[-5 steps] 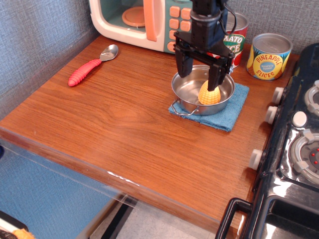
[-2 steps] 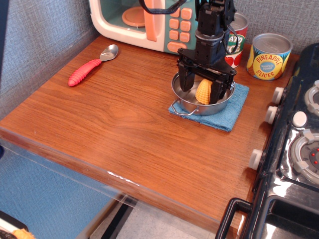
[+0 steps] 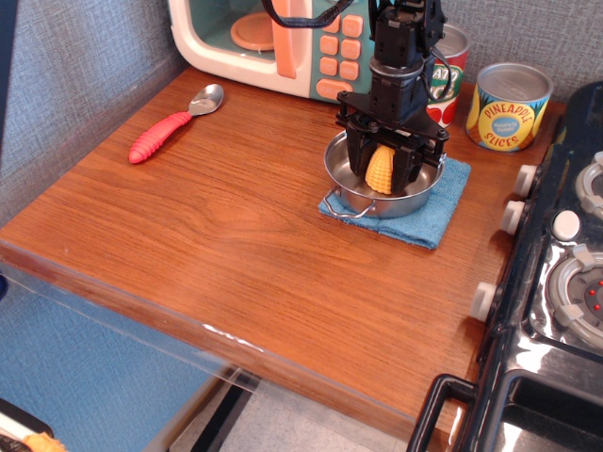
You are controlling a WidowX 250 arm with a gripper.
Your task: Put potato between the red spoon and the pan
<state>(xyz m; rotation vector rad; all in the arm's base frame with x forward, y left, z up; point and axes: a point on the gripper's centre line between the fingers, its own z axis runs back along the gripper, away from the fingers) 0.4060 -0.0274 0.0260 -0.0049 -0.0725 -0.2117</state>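
The potato is a small yellow ridged toy standing in the pan, a shiny steel pot on a blue cloth. My black gripper reaches down into the pan with its fingers closed against both sides of the potato. The red spoon lies on the wooden table at the far left, red ribbed handle toward the front, silver bowl toward the back.
A toy microwave stands at the back. A tomato sauce can and a pineapple can stand behind the pan. A black toy stove fills the right side. Bare wood lies between spoon and pan.
My gripper came down into the pan around the potato, and its fingers closed in from wide open until they press on the potato's sides.
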